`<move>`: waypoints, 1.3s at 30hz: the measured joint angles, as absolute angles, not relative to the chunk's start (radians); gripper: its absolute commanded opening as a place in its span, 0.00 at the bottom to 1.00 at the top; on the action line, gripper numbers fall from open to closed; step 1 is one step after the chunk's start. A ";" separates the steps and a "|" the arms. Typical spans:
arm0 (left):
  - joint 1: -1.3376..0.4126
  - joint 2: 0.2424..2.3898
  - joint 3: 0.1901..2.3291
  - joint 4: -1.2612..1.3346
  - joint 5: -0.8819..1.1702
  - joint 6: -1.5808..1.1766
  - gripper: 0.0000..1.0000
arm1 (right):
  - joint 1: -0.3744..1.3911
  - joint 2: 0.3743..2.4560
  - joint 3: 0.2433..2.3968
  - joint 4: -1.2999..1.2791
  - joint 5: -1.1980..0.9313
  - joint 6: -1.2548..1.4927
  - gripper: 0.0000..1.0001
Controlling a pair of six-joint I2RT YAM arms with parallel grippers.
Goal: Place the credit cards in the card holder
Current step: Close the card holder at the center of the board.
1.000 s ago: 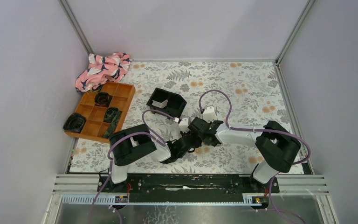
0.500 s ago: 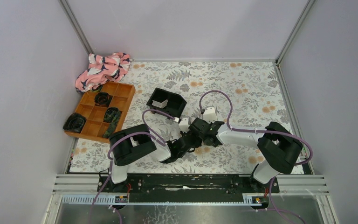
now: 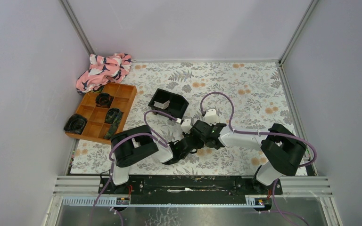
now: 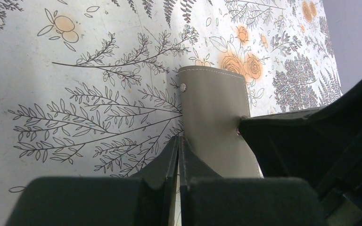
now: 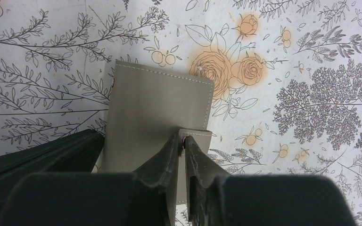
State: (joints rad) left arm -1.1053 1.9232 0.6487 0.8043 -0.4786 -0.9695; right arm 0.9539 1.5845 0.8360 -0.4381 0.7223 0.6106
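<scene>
Left hand [image 4: 179, 142] was clenched on the 7 o'clock corner of the flat grey-taupe stitched card holder [image 4: 214, 108]. Right hand [image 5: 184, 140] pinched its closure tab [image 5: 196, 134] at 5 o'clock. Holder lay shut on the floral surface [image 5: 287, 47]. Advice: anchor left, peel the tab slowly, no dragging.

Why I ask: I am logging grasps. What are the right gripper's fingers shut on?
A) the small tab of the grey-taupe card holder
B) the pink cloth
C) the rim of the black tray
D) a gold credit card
A: in the right wrist view, the right gripper pinches the small stitched tab that sticks out from the card holder, which lies on the floral mat.
</scene>
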 measured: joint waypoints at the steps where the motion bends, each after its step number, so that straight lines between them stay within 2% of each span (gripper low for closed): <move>1: -1.105 1.923 0.649 0.804 -0.479 -0.970 0.05 | 0.956 1.584 0.836 -0.440 0.722 0.611 0.16; 20: -1.105 1.925 0.650 0.806 -0.479 -0.970 0.05 | 0.975 1.571 0.836 -0.459 0.722 0.625 0.19; 39: -1.105 1.926 0.650 0.808 -0.479 -0.970 0.05 | 0.976 1.571 0.834 -0.458 0.721 0.635 0.14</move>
